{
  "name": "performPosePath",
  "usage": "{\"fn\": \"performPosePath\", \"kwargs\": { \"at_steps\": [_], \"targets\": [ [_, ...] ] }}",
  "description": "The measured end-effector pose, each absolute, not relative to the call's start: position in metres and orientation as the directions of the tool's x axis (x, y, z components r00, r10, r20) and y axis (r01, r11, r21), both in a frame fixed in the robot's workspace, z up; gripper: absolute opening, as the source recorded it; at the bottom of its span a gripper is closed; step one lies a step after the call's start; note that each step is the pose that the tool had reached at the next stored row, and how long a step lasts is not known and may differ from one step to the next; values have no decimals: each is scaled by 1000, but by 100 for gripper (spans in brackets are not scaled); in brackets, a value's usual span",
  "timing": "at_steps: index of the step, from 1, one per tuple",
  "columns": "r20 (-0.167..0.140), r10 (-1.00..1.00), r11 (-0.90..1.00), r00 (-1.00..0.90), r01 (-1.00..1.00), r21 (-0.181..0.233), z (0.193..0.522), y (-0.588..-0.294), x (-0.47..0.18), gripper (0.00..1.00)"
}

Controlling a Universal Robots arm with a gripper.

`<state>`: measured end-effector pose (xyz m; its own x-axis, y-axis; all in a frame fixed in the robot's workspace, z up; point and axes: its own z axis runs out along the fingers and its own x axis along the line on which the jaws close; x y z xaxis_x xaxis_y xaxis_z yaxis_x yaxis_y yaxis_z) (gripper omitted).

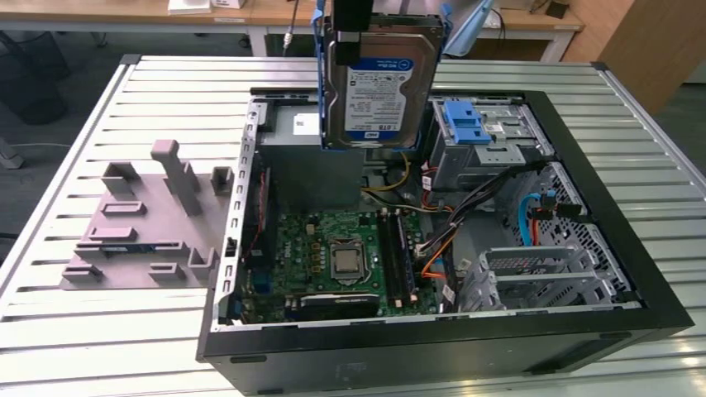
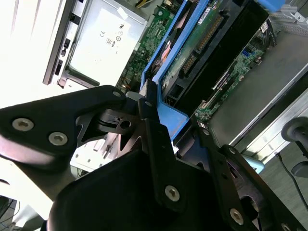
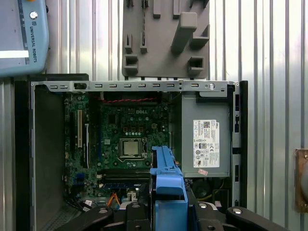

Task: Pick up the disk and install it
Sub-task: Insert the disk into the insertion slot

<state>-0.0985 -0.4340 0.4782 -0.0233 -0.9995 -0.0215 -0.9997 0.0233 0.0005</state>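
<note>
- My gripper (image 2: 174,118) pinched the disk (image 1: 381,83) by its blue end handle, it seemed.
- I saw it hanging upright above the open computer case (image 1: 441,351).

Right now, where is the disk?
The disk hangs upright in the gripper above the open computer case, on the exterior view's left of the blue bracket.

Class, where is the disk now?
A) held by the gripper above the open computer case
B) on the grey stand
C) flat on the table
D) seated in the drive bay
A: the disk hangs upright from the gripper, over the open computer case.
</note>
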Motion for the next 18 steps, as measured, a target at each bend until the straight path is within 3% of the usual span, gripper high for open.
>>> {"fn": "performPosePath", "kwargs": {
  "at_steps": [18],
  "targets": [
    [-21,-999,23,-23,-1000,1,478,-453,-89,36]
  ]
}}
